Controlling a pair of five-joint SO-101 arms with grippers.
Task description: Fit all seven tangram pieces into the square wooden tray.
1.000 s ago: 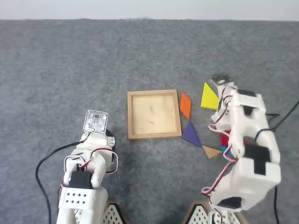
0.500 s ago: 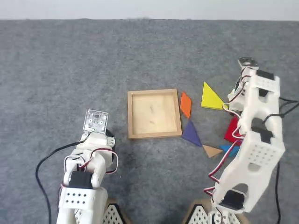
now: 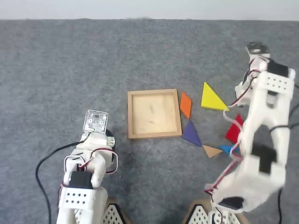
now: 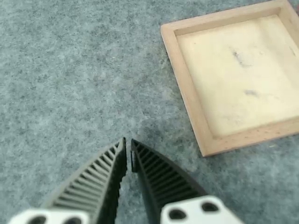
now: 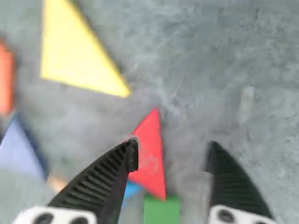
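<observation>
Square wooden tray on grey carpet, tangram pieces loose just to its right.

Yellow triangle, orange parallelogram, purple triangle, tan triangle and red triangle lie outside it. The right gripper hangs over the red triangle with its jaws spread. The left gripper, pinched together on nothing, points down left of the tray.

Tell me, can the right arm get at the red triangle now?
Probably yes: the right gripper hangs open just over the red triangle, whose top looks bare, though a green piece and a blue piece crowd one end.
</observation>
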